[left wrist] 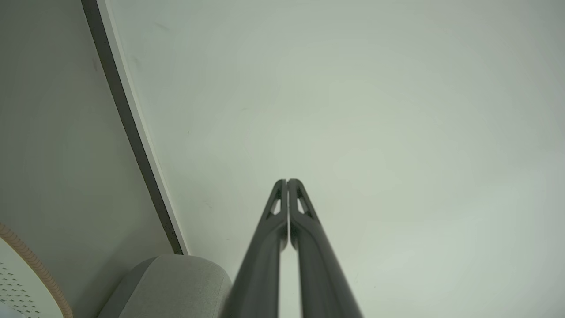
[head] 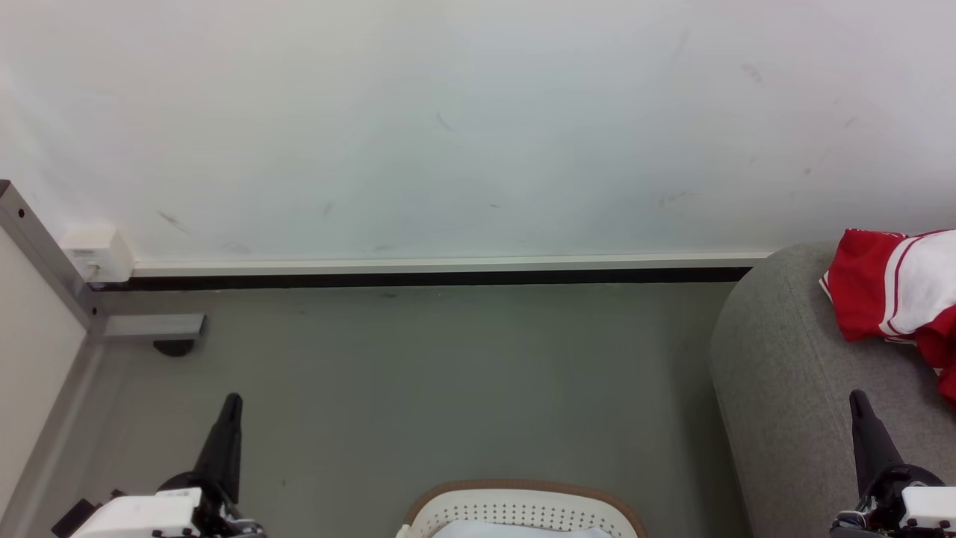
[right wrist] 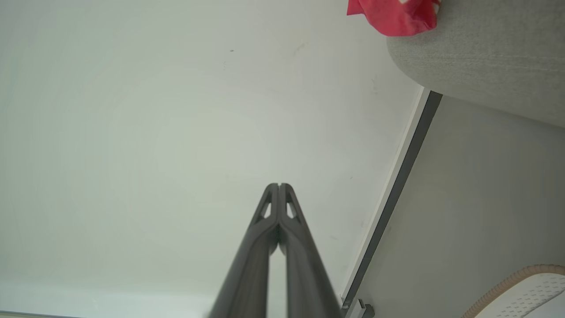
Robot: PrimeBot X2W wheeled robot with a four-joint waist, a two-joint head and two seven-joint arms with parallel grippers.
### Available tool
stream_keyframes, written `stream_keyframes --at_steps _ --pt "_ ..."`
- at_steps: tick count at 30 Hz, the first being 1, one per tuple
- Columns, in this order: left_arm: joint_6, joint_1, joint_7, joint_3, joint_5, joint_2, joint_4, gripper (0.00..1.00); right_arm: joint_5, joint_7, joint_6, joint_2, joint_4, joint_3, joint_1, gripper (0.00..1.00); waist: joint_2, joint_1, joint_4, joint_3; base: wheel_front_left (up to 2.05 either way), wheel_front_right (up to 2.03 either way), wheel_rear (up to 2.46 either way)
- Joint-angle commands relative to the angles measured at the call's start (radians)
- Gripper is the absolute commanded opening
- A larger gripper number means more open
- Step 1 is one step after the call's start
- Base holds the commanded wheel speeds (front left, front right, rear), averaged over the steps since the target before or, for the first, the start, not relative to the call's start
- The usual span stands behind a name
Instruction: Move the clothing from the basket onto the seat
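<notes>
Red and white clothing (head: 900,291) lies on the grey seat (head: 784,373) at the right edge of the head view; a red corner of the clothing (right wrist: 393,15) shows on the seat (right wrist: 485,57) in the right wrist view. The white basket (head: 523,512) with a tan rim sits at the bottom centre, something pale inside it. My left gripper (head: 233,400) is at the lower left, over the floor, shut and empty. My right gripper (head: 857,396) is at the lower right, over the seat's front part, shut and empty. Both wrist views show the fingers (left wrist: 287,182) (right wrist: 279,185) pressed together, pointing at the wall.
A white wall with a dark skirting strip (head: 433,278) runs across the back. A grey metal frame with a foot (head: 153,329) and a white box (head: 97,254) stand at the left. Grey floor lies between the basket and the wall.
</notes>
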Motion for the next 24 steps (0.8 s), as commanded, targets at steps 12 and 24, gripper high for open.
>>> stream_keyframes --at_steps 12,24 --pt "0.003 -0.009 0.004 0.003 -0.012 0.002 0.000 0.00 0.006 -0.004 -0.002 -0.012 -0.002 0.004 -0.005 0.00 0.0000 0.0000 0.000 0.000 0.00 0.00 0.00" --pt "0.003 -0.009 0.004 0.003 -0.012 0.002 0.000 0.00 0.009 -0.007 -0.002 -0.012 -0.003 0.006 -0.004 0.00 0.0000 0.0000 0.000 0.000 0.00 0.00 0.00"
